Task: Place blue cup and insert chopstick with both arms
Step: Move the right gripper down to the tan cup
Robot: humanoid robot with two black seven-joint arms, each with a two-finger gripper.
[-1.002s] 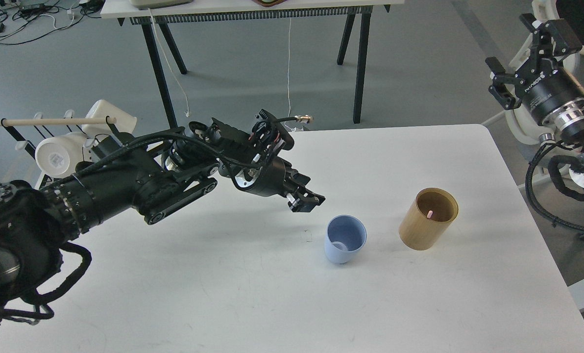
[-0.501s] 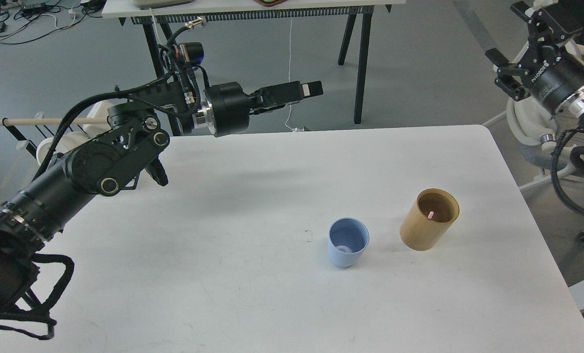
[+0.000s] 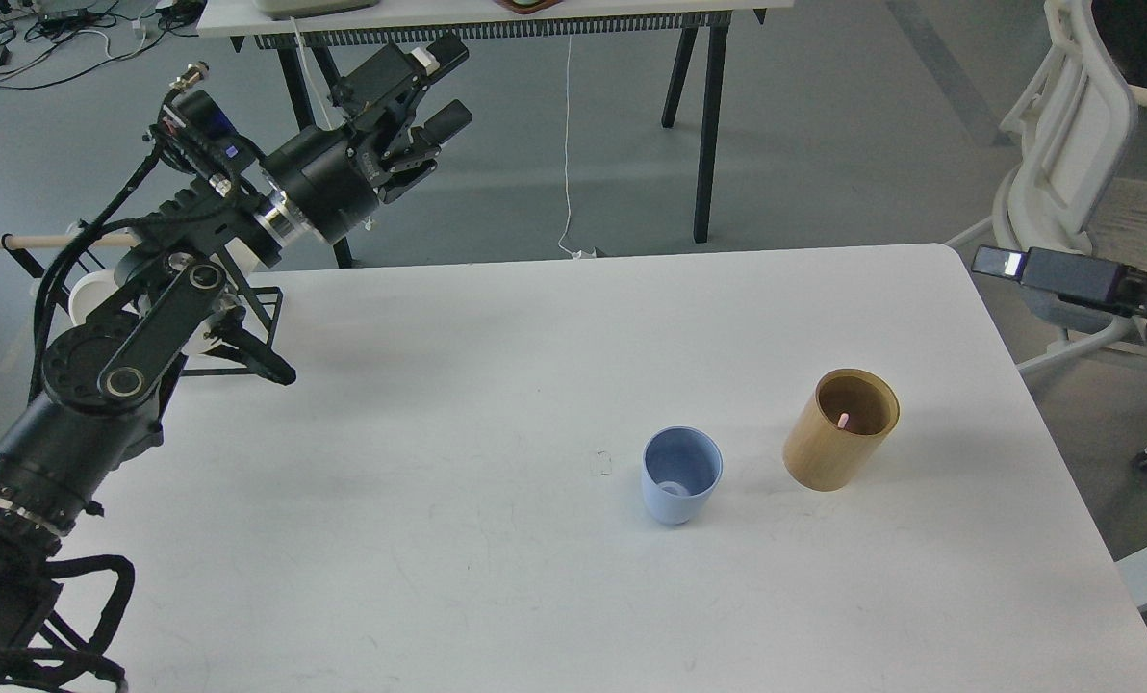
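The blue cup (image 3: 681, 474) stands upright on the white table (image 3: 439, 577), right of centre. Beside it on the right is the tan wooden holder (image 3: 841, 428), standing upright, with the pink tip of a chopstick (image 3: 843, 420) showing inside it. My left gripper (image 3: 444, 85) is raised high over the far left, well away from the cup; its fingers stand apart and hold nothing. My right gripper (image 3: 1002, 262) comes in at the right edge, just beyond the table's right side. It is seen side-on as one dark bar.
A rack with white mugs (image 3: 88, 294) and a pale wooden rod (image 3: 54, 239) stands at the table's far left, partly behind my left arm. A black-legged table (image 3: 699, 125) stands behind. A white office chair (image 3: 1074, 144) is at the right.
My left arm has lifted from beside the blue cup and swung back to the upper left, empty. My right gripper has come down to the table's right edge. Cup and holder stayed put.
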